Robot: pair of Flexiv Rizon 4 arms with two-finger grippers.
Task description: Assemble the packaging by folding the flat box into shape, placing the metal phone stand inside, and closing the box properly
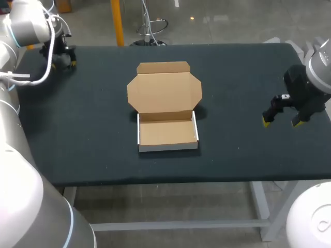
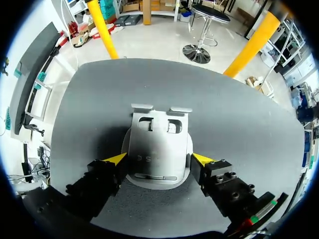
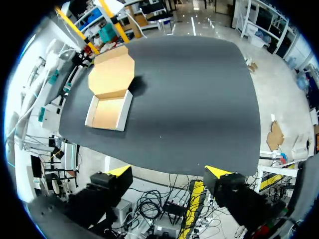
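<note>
While open-lidded, shallow rectangular cardboard box [image 1: 166, 132].

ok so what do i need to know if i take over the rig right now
Left gripper: at the phone stand, far left corner of the table; grip not clear.
Right gripper: open, empty, above the table's right side.
Box: folded, mid-table, lid open, nothing inside.
Done: folding. Left to do: stand into box, close lid.
</note>
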